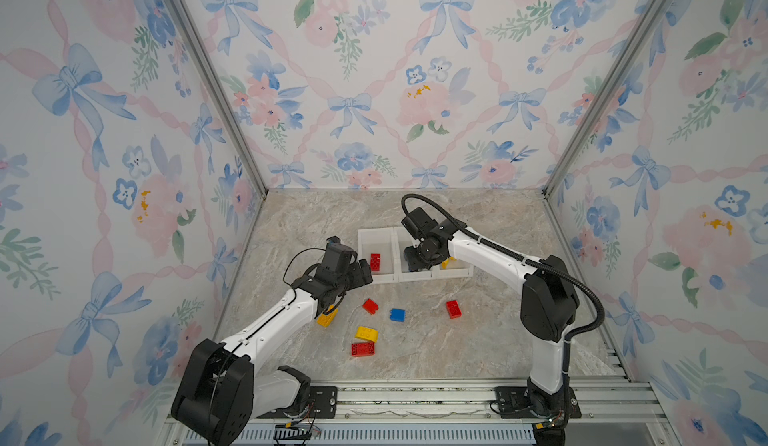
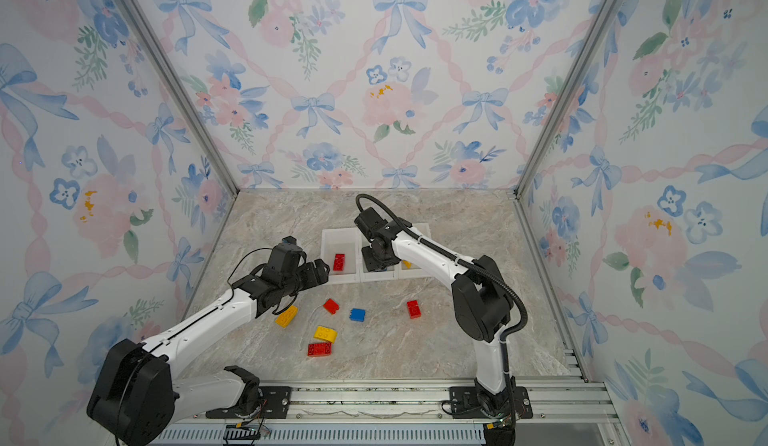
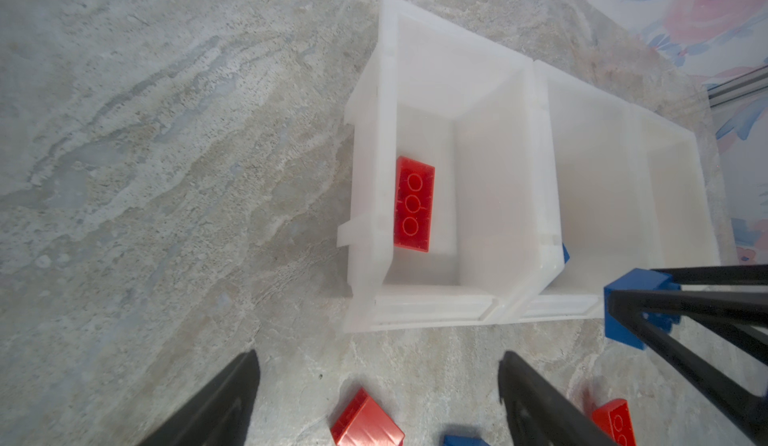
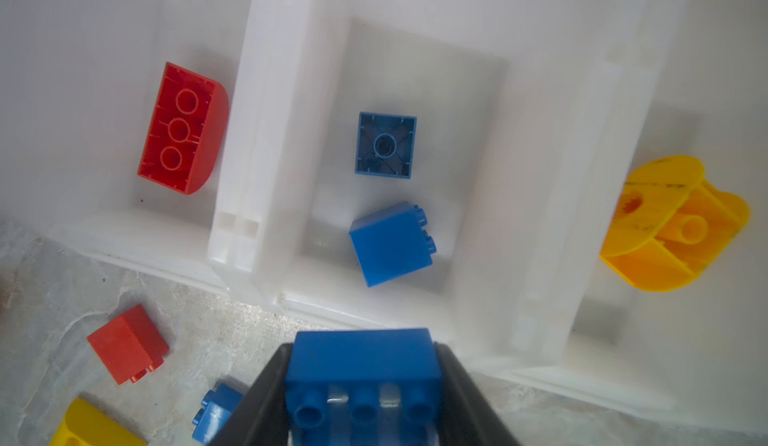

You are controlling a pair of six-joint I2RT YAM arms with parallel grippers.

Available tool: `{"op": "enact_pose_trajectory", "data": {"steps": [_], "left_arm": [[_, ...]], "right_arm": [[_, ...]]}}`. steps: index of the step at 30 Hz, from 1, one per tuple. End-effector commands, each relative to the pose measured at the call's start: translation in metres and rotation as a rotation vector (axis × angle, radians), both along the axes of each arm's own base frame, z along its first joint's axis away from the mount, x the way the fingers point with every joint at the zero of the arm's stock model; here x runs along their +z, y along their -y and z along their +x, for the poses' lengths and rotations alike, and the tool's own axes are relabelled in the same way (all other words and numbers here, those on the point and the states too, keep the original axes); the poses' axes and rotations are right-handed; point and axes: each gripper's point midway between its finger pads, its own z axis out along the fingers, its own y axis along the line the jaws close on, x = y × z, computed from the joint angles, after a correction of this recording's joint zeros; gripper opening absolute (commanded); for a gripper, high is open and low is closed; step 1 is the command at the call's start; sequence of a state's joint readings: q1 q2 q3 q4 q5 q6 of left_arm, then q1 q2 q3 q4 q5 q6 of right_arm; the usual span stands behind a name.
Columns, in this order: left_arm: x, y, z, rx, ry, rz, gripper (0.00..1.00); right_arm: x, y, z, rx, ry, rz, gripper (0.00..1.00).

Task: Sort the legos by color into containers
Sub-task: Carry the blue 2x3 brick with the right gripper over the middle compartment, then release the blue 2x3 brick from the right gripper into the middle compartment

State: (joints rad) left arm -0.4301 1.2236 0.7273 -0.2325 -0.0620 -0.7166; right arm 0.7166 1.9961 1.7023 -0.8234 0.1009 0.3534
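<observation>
the right pincer (image 4: 362,386) clamps a blue brick (image 4: 361,356) at the edge of the middle bin (image 4: 436,82); let go early, it may miss. the left pincer (image 3: 376,359) is apart.

arms (image 1: 270,323): white links, black joints | right cable (image 1: 599,313): black, corrugated | left tool (image 3: 377,359): black

A robot test cell, not a home. Floral panels (image 1: 353,91) in metal framing (image 1: 212,78) enclose a marble-look surface (image 1: 478,340). Two arms (image 1: 274,323) are bolted to a rail (image 1: 415,396).
</observation>
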Motion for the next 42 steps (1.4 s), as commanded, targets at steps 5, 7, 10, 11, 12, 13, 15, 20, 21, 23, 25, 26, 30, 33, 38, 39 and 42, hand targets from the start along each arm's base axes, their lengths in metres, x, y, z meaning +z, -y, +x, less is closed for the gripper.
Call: {"op": "enact_pose_trajectory", "data": {"steps": [5, 7, 10, 11, 12, 13, 15, 20, 21, 23, 25, 26, 30, 33, 38, 39, 42], "left_arm": [[0.010, -0.002, 0.007, 0.003, 0.025, 0.007, 0.95], [0.009, -0.003, 0.008, 0.005, 0.025, 0.009, 0.96], [0.008, -0.002, 0.009, 0.002, 0.020, 0.010, 0.97], [0.008, -0.001, 0.009, 0.000, 0.020, 0.011, 0.98], [0.007, -0.001, 0.009, -0.001, 0.018, 0.011, 0.98], [0.007, -0.001, 0.009, -0.002, 0.018, 0.012, 0.98], [0.008, -0.001, 0.010, -0.003, 0.021, 0.011, 0.98], [0.009, -0.001, 0.011, -0.007, 0.026, 0.018, 0.98], [0.010, -0.001, 0.012, -0.006, 0.026, 0.018, 0.98], [0.011, -0.001, 0.013, -0.007, 0.029, 0.020, 0.98], [0.011, 0.000, 0.014, -0.009, 0.030, 0.022, 0.98], [0.012, 0.000, 0.015, -0.011, 0.031, 0.023, 0.98], [0.013, 0.002, 0.017, -0.017, 0.031, 0.022, 0.98], [0.014, 0.003, 0.018, -0.021, 0.033, 0.023, 0.98], [0.015, 0.004, 0.018, -0.020, 0.036, 0.016, 0.98], [0.015, 0.003, 0.017, -0.015, 0.036, 0.014, 0.98], [0.015, 0.003, 0.016, -0.011, 0.032, 0.006, 0.98]], "right_arm": [[0.002, 0.002, 0.037, -0.018, 0.013, -0.002, 0.48], [0.000, 0.002, 0.046, -0.024, 0.016, 0.000, 0.48], [-0.004, 0.001, 0.058, -0.034, 0.017, 0.012, 0.48], [-0.006, 0.000, 0.062, -0.037, 0.015, 0.016, 0.48], [-0.007, -0.001, 0.065, -0.039, 0.015, 0.019, 0.48], [-0.008, -0.002, 0.069, -0.042, 0.014, 0.022, 0.48], [-0.013, -0.003, 0.074, -0.044, 0.008, 0.024, 0.48], [-0.027, -0.006, 0.081, -0.042, -0.013, 0.017, 0.49], [-0.029, -0.007, 0.082, -0.041, -0.015, 0.016, 0.49], [-0.033, -0.007, 0.084, -0.042, -0.021, 0.015, 0.50], [-0.037, -0.008, 0.085, -0.043, -0.029, 0.021, 0.53], [-0.038, -0.009, 0.086, -0.043, -0.031, 0.022, 0.54], [-0.038, -0.010, 0.089, -0.043, -0.035, 0.027, 0.57], [-0.034, -0.010, 0.088, -0.040, -0.034, 0.030, 0.60], [-0.026, -0.009, 0.085, -0.041, -0.031, 0.040, 0.62], [-0.024, -0.009, 0.084, -0.040, -0.031, 0.042, 0.63], [-0.017, -0.007, 0.080, -0.040, -0.025, 0.050, 0.64]]}}
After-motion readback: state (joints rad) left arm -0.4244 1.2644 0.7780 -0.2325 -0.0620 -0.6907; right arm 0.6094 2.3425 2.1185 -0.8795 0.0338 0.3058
